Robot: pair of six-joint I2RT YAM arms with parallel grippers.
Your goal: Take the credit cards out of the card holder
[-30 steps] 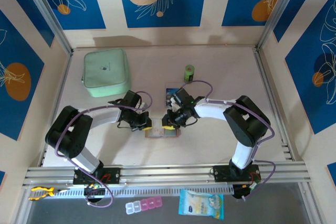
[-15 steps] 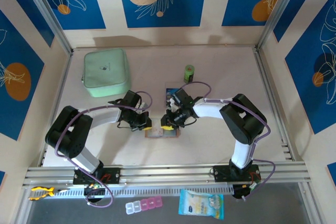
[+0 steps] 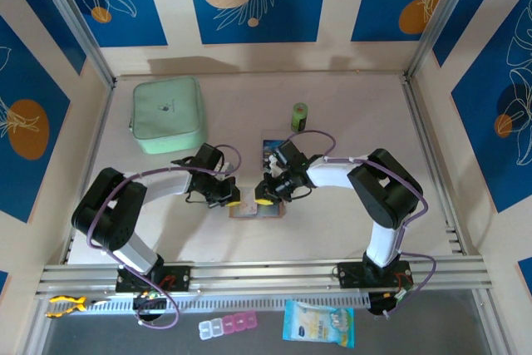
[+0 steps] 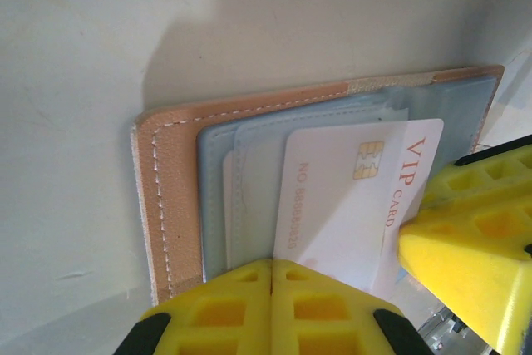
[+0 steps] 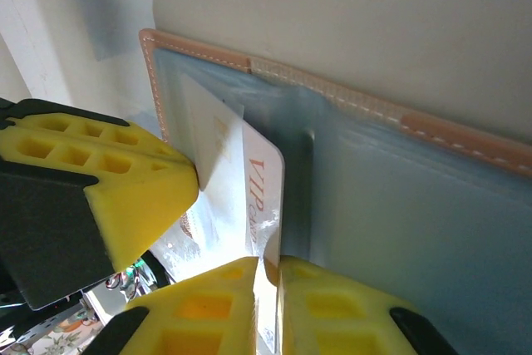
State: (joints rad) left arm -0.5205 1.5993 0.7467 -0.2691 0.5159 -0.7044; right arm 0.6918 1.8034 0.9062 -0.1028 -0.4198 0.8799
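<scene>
The tan card holder (image 3: 249, 212) lies spread open mid-surface, at 6 o'clock from a small green roll (image 3: 299, 115). The left fingers (image 4: 268, 284) are nearly shut with the holder's edge between them, their tips over the holder's 10 o'clock corner. The right fingers (image 5: 281, 276) are pinched on the edge of a white VIP card (image 4: 332, 197), which sticks partway out of a grey-blue pocket. A dark card (image 3: 268, 149) lies on the surface at the holder's 12 o'clock.
</scene>
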